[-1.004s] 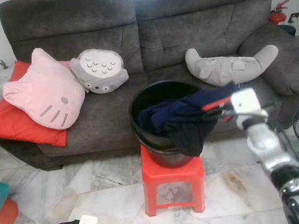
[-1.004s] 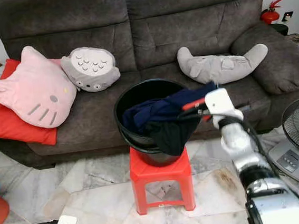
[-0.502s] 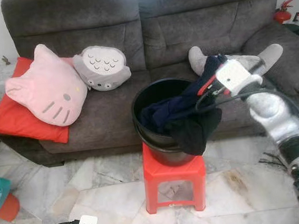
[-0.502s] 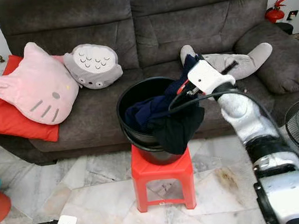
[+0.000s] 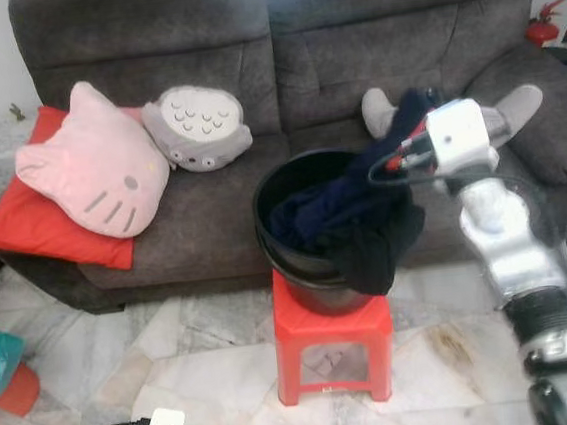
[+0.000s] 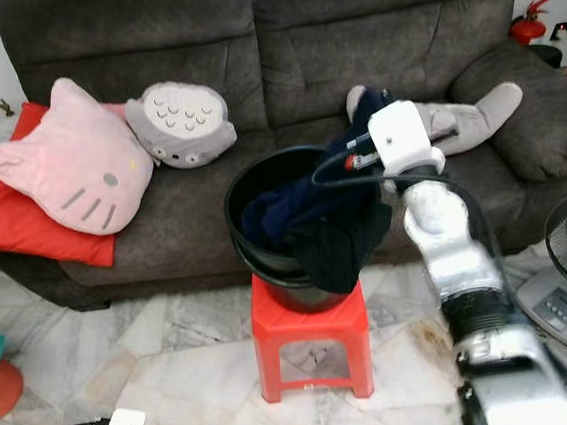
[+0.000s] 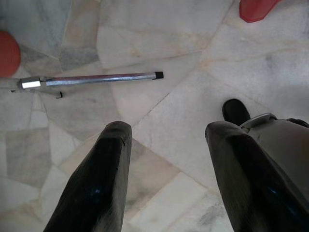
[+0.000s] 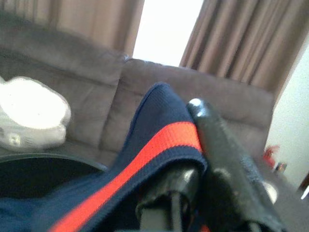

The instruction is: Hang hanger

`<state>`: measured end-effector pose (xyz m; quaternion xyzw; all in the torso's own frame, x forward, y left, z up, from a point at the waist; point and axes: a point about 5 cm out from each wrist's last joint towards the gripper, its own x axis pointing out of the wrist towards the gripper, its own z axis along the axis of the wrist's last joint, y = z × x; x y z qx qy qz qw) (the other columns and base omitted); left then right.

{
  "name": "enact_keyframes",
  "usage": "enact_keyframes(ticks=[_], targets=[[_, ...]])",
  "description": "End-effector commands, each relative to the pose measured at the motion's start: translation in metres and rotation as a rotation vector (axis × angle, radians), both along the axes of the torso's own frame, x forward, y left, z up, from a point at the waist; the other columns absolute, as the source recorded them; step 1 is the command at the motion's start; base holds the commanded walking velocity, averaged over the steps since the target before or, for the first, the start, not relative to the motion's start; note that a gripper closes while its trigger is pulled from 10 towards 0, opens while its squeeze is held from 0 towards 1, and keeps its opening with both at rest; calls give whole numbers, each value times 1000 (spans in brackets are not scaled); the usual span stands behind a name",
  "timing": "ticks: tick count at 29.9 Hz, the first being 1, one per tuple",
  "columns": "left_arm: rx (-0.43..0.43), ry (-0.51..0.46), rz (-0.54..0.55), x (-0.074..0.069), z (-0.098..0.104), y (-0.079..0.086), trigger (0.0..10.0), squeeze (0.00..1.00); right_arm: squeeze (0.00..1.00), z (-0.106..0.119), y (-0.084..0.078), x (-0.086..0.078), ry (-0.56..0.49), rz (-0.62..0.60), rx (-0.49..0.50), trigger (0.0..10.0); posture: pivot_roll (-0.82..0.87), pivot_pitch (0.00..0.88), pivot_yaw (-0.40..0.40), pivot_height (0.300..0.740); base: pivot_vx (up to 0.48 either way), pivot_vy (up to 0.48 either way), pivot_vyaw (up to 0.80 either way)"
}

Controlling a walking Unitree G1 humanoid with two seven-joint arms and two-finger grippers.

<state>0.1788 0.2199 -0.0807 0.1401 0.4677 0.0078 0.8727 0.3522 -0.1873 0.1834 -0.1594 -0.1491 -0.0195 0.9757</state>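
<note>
Right end effector lifting a garment from the bucket; no hanger to be made out yet.

The right end effector (image 6: 358, 150), centre right of the frame, is clamped on a navy garment (image 6: 309, 220) with a red stripe, whose bulk trails down into the black bucket (image 6: 258, 265) on a red stool (image 6: 305, 336) at centre. This looks like an early step: pulling the cloth clear. Next it likely needs raising until the hem leaves the rim, then carrying to a rail. The left end effector (image 7: 166, 181) hangs low with fingers apart over the marble floor (image 7: 159, 43), near a metal rod (image 7: 91, 79). Behind stands a grey sofa (image 6: 247, 45) with cushions (image 6: 70, 183).
</note>
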Motion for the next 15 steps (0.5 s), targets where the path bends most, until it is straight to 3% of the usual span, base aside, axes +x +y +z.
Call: enact_keyframes(ticks=[1, 5, 11, 15], targets=[[8, 14, 8, -6, -1, 6, 10000, 0, 0, -15, 8, -13, 17, -12, 97, 10000, -159, 0, 68, 740, 0, 0, 0], [11, 23, 7, -8, -2, 8, 10000, 0, 0, -34, 21, -21, 91, -20, 150, 10000, -163, 0, 68, 740, 0, 0, 0], [15, 32, -7, -10, -3, 8, 10000, 0, 0, -42, 32, -25, 130, -43, 212, 10000, -164, 0, 63, 740, 0, 0, 0], [17, 33, -16, -10, -3, 9, 10000, 0, 0, -51, 48, -33, 160, -36, 231, 10000, -144, 0, 58, 740, 0, 0, 0]])
